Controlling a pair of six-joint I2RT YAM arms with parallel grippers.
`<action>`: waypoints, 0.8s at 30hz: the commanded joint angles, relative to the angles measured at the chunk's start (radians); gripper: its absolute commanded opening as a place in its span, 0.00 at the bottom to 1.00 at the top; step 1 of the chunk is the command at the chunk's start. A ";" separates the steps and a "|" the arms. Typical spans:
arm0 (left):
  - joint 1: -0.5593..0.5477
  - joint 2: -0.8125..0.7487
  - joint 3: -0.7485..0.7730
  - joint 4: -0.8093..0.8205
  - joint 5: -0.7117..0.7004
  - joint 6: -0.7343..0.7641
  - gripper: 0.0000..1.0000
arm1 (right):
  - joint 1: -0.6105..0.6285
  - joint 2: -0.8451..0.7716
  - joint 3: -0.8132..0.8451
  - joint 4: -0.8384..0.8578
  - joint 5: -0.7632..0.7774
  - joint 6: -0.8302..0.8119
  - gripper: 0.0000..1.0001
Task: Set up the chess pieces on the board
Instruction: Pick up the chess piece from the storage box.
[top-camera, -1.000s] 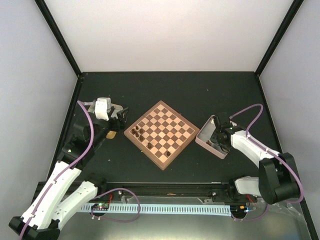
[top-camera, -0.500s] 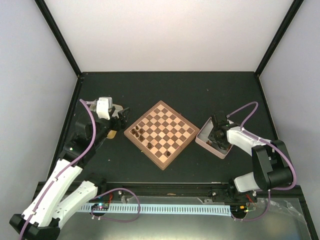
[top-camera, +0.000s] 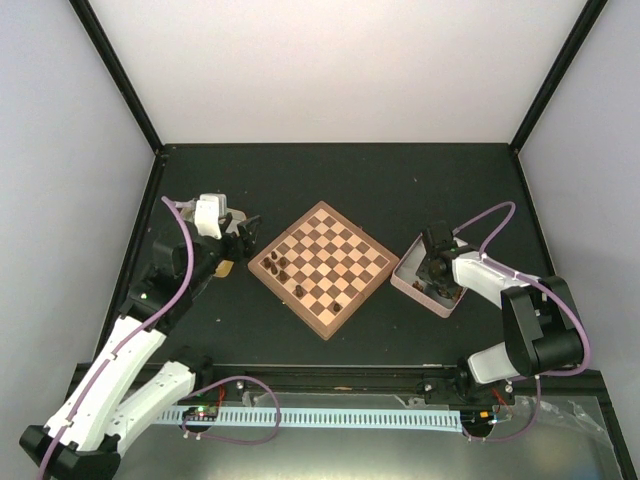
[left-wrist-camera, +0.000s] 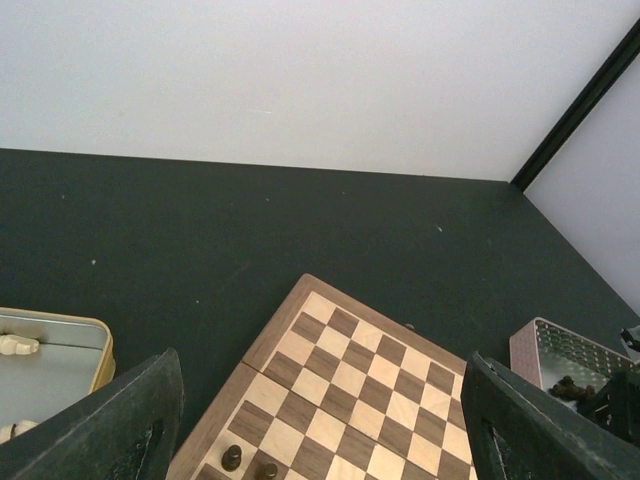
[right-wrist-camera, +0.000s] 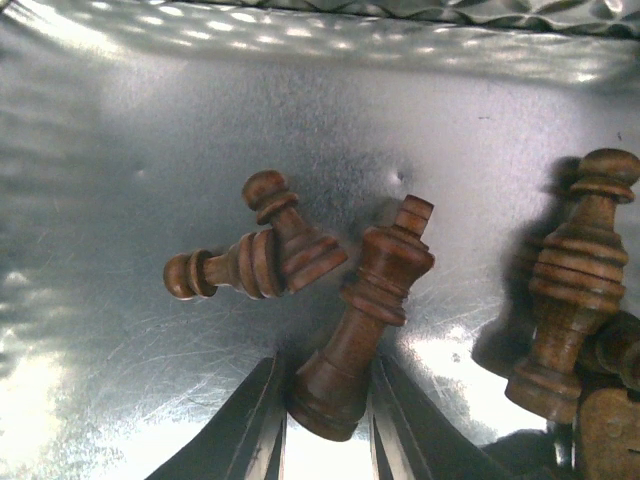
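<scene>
The board (top-camera: 320, 268) lies as a diamond at the table's middle, with several dark brown chess pieces (top-camera: 278, 266) near its left corner and one (top-camera: 343, 298) near its front. My right gripper (top-camera: 437, 275) is down inside the pink tray (top-camera: 405, 285). In the right wrist view its jaws (right-wrist-camera: 327, 420) are closing around the base of a tall dark piece (right-wrist-camera: 362, 310) lying on the tray floor. Two small dark pieces (right-wrist-camera: 250, 255) lie beside it and more (right-wrist-camera: 570, 300) lie to the right. My left gripper (top-camera: 243, 232) is open and empty, left of the board (left-wrist-camera: 350, 390).
A gold tray (top-camera: 225, 270) with pale pieces sits left of the board, also in the left wrist view (left-wrist-camera: 60, 350). The pink tray (left-wrist-camera: 560, 350) stands right of the board. Black frame posts and pale walls ring the dark table.
My right gripper has shifted and turned inside the pink tray and settled over the dark pieces. The left arm has barely moved.
</scene>
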 joint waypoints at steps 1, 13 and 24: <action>0.004 0.013 0.019 0.025 0.047 -0.016 0.78 | -0.007 -0.001 -0.010 0.017 0.043 0.006 0.28; 0.003 0.033 0.022 0.021 0.083 -0.032 0.78 | -0.008 0.011 0.001 0.041 0.056 -0.007 0.15; 0.000 0.133 0.000 0.123 0.355 -0.166 0.77 | 0.002 -0.309 -0.062 0.129 -0.169 -0.158 0.13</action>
